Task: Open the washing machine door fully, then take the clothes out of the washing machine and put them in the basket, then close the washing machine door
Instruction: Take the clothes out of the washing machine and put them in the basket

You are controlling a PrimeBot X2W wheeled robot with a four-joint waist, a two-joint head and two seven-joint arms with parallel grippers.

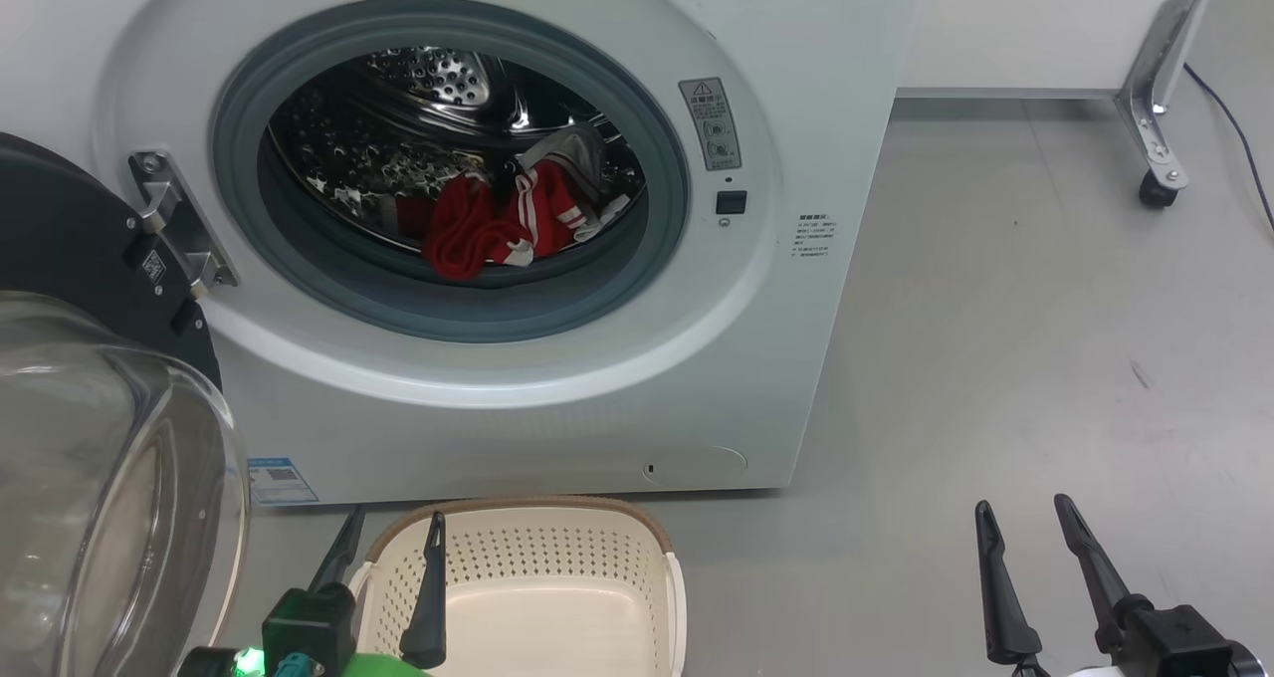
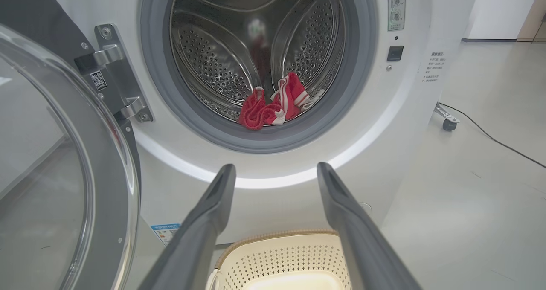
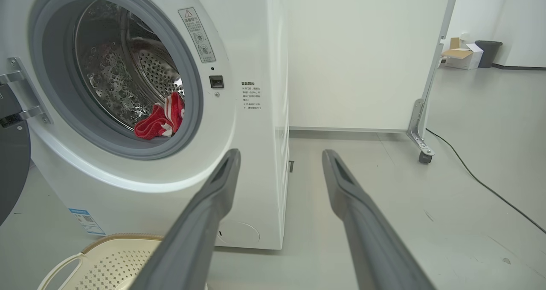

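The white washing machine (image 1: pixel 816 139) fills the head view's upper left, its door (image 1: pixel 90 458) swung wide open to the left, the clear glass bowl close to the camera. Red clothes (image 1: pixel 498 224) with white stripes lie at the front of the steel drum; they show too in the left wrist view (image 2: pixel 273 104) and the right wrist view (image 3: pixel 160 121). The cream basket (image 1: pixel 542 548) stands on the floor just below the machine, with nothing in it. My left gripper (image 1: pixel 393 533) hovers open over the basket's left rim. My right gripper (image 1: pixel 1025 513) is open low at the right, above bare floor.
A wheeled partition leg (image 1: pixel 1155 129) and a black cable (image 1: pixel 1239 129) stand at the far right. Grey floor (image 1: pixel 1045 338) stretches to the right of the machine. In the right wrist view a cardboard box (image 3: pixel 463 55) and a dark bin (image 3: pixel 488 53) sit far back.
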